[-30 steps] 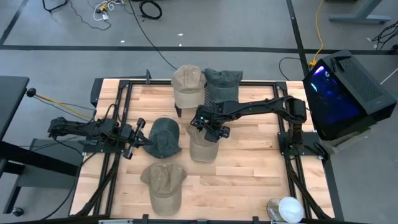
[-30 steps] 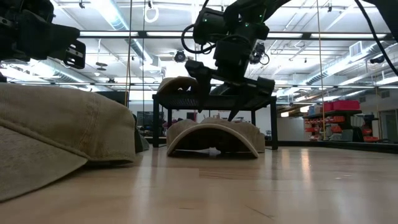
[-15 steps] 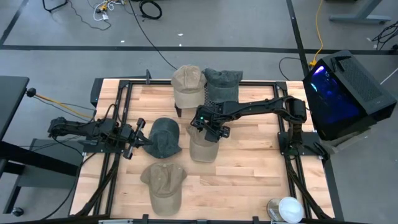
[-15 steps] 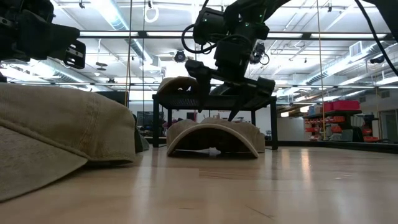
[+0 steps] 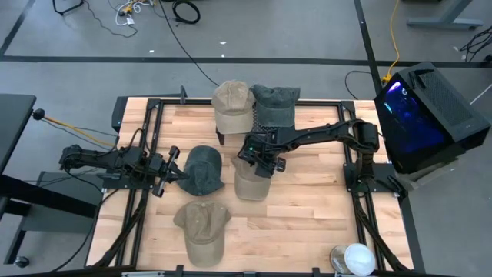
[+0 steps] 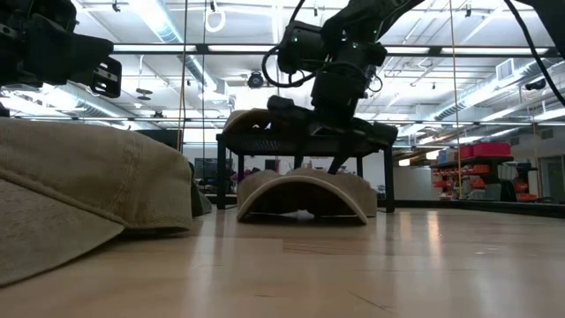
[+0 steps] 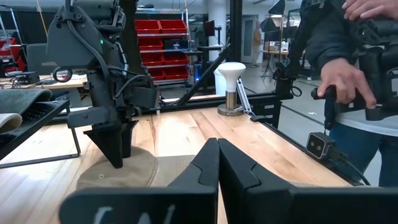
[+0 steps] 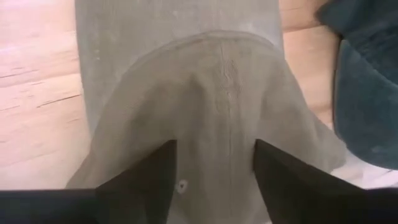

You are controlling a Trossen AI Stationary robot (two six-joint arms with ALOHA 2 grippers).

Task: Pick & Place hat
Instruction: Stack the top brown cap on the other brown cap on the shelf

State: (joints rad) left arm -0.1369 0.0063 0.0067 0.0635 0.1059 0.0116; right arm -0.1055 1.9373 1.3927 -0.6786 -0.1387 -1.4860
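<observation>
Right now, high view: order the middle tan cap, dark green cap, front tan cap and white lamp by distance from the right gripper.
1. Middle tan cap, directly under the right gripper.
2. Dark green cap, to its left.
3. Front tan cap, front-left.
4. White lamp, front-right corner.

Left pincer shows fingers pressed together; ahead of it the right pincer presses into a tan hat on the table.
</observation>
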